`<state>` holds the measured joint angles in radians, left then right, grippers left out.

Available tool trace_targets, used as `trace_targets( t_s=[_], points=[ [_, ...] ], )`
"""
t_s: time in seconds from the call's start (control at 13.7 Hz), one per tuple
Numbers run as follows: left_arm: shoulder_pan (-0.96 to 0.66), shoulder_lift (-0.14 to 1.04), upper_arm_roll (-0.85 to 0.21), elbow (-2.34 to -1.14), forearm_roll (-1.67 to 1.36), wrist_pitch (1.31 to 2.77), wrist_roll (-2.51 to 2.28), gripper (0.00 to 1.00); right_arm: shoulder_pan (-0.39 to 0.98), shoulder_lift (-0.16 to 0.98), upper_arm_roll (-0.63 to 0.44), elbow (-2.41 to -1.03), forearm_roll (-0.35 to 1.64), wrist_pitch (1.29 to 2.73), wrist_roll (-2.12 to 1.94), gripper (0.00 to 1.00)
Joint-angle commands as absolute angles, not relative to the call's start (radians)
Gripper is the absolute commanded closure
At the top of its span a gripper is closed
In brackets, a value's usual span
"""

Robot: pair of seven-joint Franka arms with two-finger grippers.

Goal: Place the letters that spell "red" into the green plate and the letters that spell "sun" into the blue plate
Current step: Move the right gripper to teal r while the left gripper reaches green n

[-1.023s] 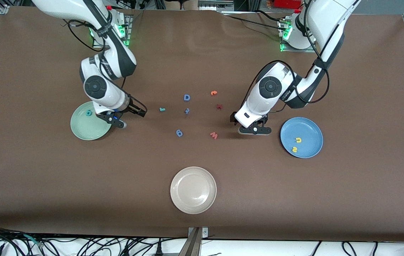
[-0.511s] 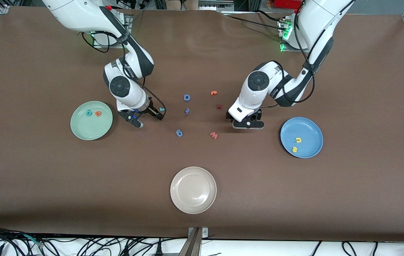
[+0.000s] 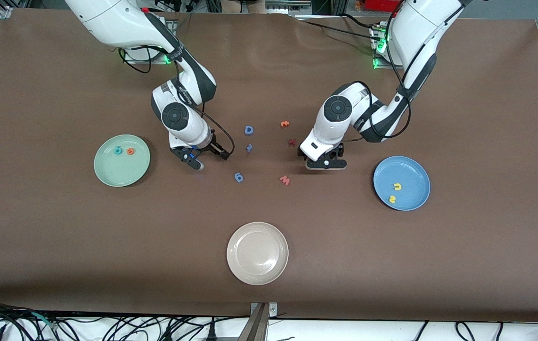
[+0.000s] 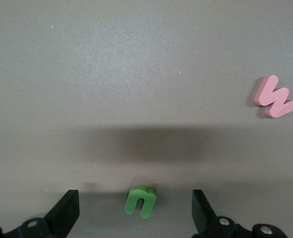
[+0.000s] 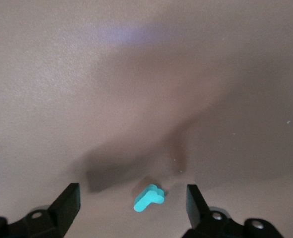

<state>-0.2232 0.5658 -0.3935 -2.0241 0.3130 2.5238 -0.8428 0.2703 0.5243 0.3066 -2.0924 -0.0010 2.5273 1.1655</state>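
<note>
Reading the foam shapes comes first: a blue capital "D" (image 3: 249, 130) lies mid-table, with a small blue letter (image 3: 249, 148) just nearer the front camera, a blue "6"-like shape (image 3: 239, 177) nearer still, a pink "w" (image 3: 285, 180), a dark red letter (image 3: 291, 141) and an orange letter (image 3: 285, 124). No brand marks can be read.

On the green plate (image 3: 108, 173), toward the right arm's end, lie a teal "d" (image 3: 118, 150) and an orange "e" (image 3: 130, 151). On the blue plate (image 3: 413, 199), toward the left arm's end, lie a yellow "u" (image 3: 397, 186) and a yellow "s" (image 3: 392, 199).

Hanging low over the table, the right gripper (image 5: 133, 208) has its fingers spread wide, empty, with the teal "r" (image 5: 148, 197) lying between them on the table. The left gripper (image 4: 135, 210) is likewise spread and empty, its fingers on either side of the green "n" (image 4: 141, 200), not touching it. A cream plate (image 3: 257, 253) sits nearest the front camera.
</note>
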Motion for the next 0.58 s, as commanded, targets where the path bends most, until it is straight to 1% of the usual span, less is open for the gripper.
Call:
trace_targets(
  t_s=[0.0,0.07,0.15,0.22,0.29,0.37,0.44,0.51],
  points=[
    [-0.232,0.574,-0.393,-2.026,0.348,2.537,-0.884,0.01,0.285,0.541,0.305,-2.075,0.014,2.528,1.170,0.11],
    [-0.233,0.577,-0.393,-2.026,0.348,2.537,-0.887,0.01,0.284,0.541,0.305,-2.075,0.014,2.522,1.170,0.19],
    [-0.233,0.578,-0.393,-2.026,0.348,2.537,-0.887,0.02,0.284,0.541,0.305,-2.075,0.014,2.520,1.170,0.33],
    [-0.235,0.581,-0.393,-2.026,0.348,2.537,-0.888,0.03,0.284,0.541,0.305,-2.075,0.014,2.520,1.170,0.39],
    [-0.235,0.583,-0.393,-2.025,0.348,2.537,-0.897,0.06,0.284,0.541,0.305,-2.075,0.014,2.520,1.169,0.50],
    [-0.242,0.583,-0.393,-2.025,0.348,2.537,-0.903,0.14,0.284,0.541,0.305,-2.075,0.014,2.520,1.167,0.58],
    [-0.251,0.583,-0.393,-2.025,0.348,2.537,-0.913,0.25,0.284,0.541,0.305,-2.075,0.014,2.520,1.169,0.63],
    [-0.252,0.586,-0.393,-2.025,0.348,2.539,-0.919,0.33,0.284,0.541,0.304,-2.075,0.012,2.520,1.169,0.71]
  ],
)
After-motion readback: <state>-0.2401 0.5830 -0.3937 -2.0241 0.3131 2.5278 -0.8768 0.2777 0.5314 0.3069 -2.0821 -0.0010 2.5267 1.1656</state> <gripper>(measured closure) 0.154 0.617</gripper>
